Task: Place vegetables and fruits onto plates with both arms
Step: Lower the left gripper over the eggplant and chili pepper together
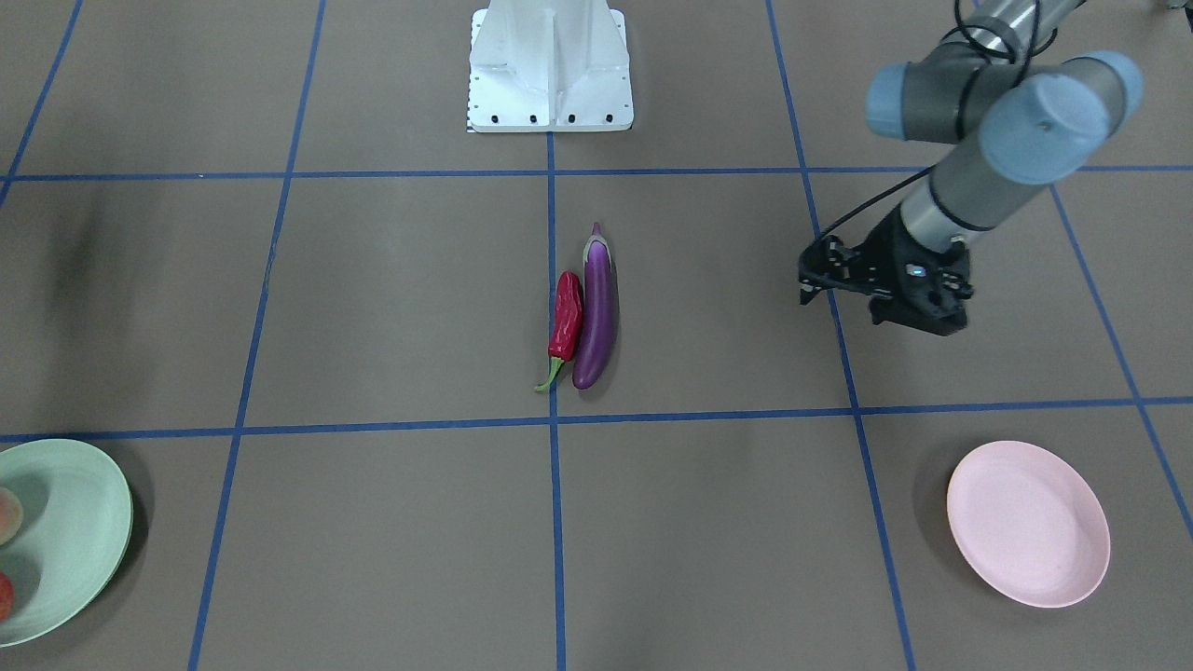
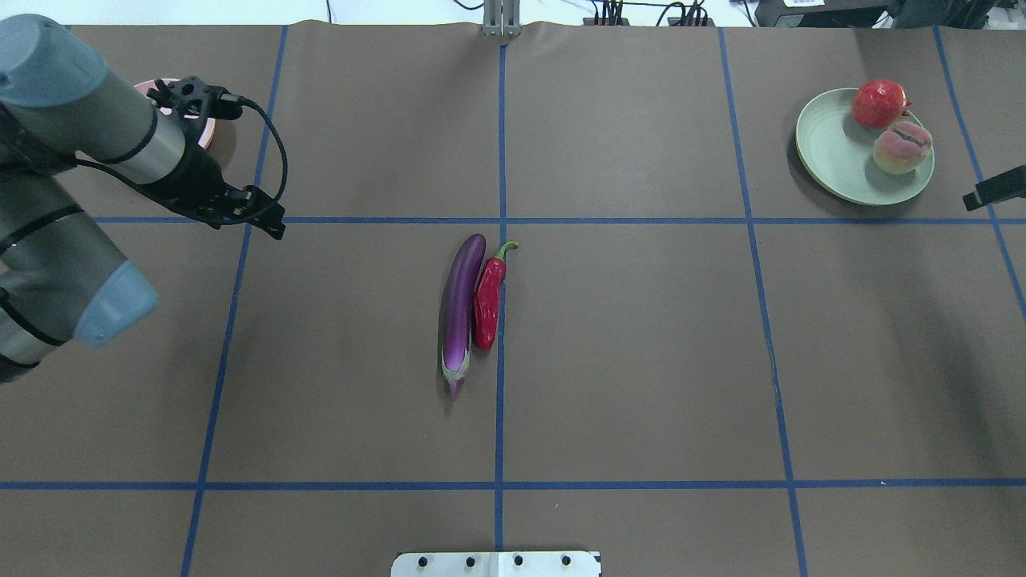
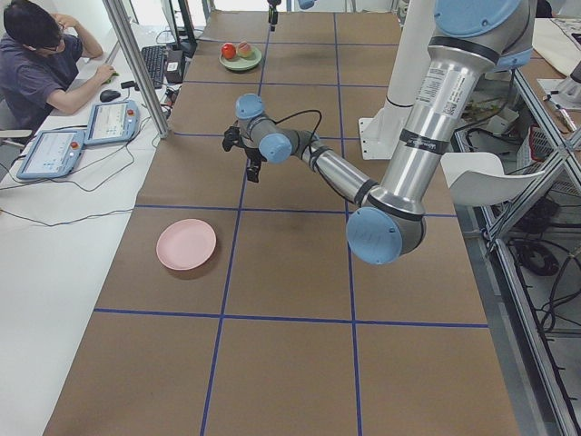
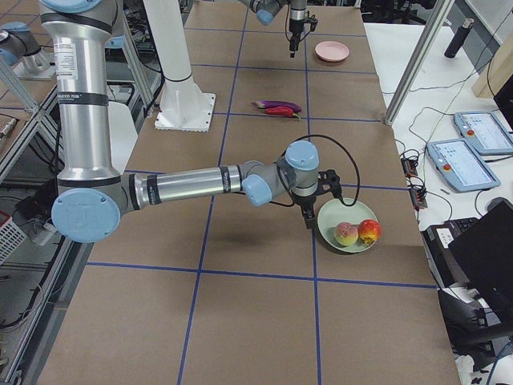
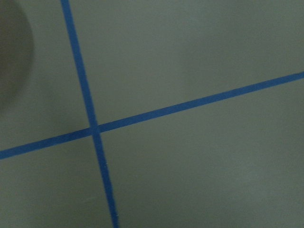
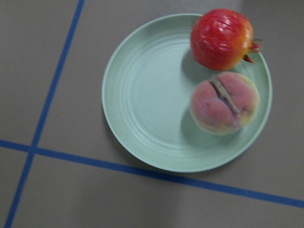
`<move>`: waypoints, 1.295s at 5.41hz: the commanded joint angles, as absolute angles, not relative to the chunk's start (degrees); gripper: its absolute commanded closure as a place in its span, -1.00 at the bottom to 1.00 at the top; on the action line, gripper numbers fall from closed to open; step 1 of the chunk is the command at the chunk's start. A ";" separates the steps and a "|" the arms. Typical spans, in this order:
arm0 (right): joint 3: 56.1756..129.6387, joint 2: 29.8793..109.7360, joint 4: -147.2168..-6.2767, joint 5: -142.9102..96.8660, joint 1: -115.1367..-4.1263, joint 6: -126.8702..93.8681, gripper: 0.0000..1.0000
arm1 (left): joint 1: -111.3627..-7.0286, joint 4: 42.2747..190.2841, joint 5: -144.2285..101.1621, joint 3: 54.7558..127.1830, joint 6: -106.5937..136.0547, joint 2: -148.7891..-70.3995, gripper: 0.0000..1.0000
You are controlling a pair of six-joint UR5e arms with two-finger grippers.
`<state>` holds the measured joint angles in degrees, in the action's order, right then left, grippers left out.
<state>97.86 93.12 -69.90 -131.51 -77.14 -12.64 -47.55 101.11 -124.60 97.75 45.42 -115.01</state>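
Both fruits are sitting on the mint green plate [image 6: 142, 104] at the far right of the table [image 2: 641, 361]. The peach [image 6: 224, 102] and the red-orange fruit [image 6: 221, 38] are lying close side by side near its rim. The fruit half is looking done.

The vegetables are waiting at table centre. The eggplant [image 2: 461, 304] and the chili pepper [image 2: 487, 300] are lying parallel and touching. The eggplant is on the left with its pale cap pointing near. The chili's green stem is pointing far. The pink plate [image 1: 1025, 522] is sitting bare at the far left.

The left gripper [image 2: 264, 220] is hovering over bare table between the pink plate and the vegetables, carrying nothing. Its jaws are standing wide open. The right gripper [image 2: 992, 191] is hanging just beside the green plate, also carrying nothing visible. Its jaws are wide open too.

Handling guess:
- The eggplant is looking stiff, light and glossy, so probably slippery. It is long, so gripping across the narrow mid-body should be keeping it balanced.
- The chili is looking wrinkled, so it is likely giving better grip. Gripping across its thick middle, not the thin stem, is the safer hold.
- With the two touching, a finger going down the seam is risking a nudge to the neighbour.
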 commanded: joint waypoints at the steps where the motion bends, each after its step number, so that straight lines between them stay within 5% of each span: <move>1: 102.70 99.74 -82.33 -133.33 -85.39 3.18 -1.00 | -40.45 101.16 -121.11 86.65 55.07 -129.20 -1.00; 3: 109.06 99.66 -102.44 -132.63 -91.74 16.39 -1.00 | -35.89 101.08 -116.58 80.10 60.88 -136.20 -1.00; 7: 108.55 99.23 -102.30 -132.36 -91.67 16.26 -1.00 | -30.25 101.07 -109.27 77.61 61.26 -138.43 -1.00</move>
<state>108.68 99.40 -102.31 -132.43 -91.72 16.31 -31.30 101.08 -111.15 77.71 61.25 -138.44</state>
